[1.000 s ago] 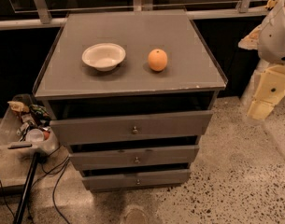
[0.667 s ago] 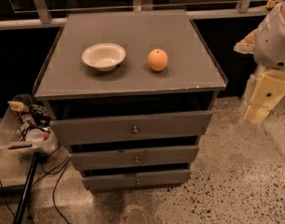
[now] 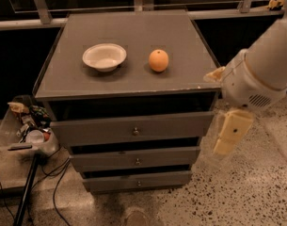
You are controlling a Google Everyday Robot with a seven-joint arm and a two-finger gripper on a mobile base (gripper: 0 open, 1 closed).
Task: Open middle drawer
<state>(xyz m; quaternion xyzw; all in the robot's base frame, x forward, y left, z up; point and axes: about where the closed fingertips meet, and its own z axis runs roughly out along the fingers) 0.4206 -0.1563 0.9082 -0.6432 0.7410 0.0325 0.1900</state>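
Observation:
A grey cabinet (image 3: pixel 133 84) has three drawer fronts stacked one above another. The middle drawer (image 3: pixel 100 159) is the mid-sized grey front with a small round metal knob (image 3: pixel 137 162) at its centre, and it looks pushed in. My gripper (image 3: pixel 231 132), cream-coloured, hangs from the white arm (image 3: pixel 260 74) just right of the cabinet's right side. It is level with the top and middle drawers, about 200 px right of the knob, and touches nothing.
The taller top drawer (image 3: pixel 86 128) and the slim bottom drawer (image 3: pixel 110 182) sit above and below. A white bowl (image 3: pixel 104 56) and an orange (image 3: pixel 158 60) rest on the cabinet top. A cluttered tray (image 3: pixel 27 126), a black pole and cables lie at left.
The arm and gripper have moved left and down, from beside the cabinet top to the right edge of the drawers. The drawers, bowl and orange have not moved.

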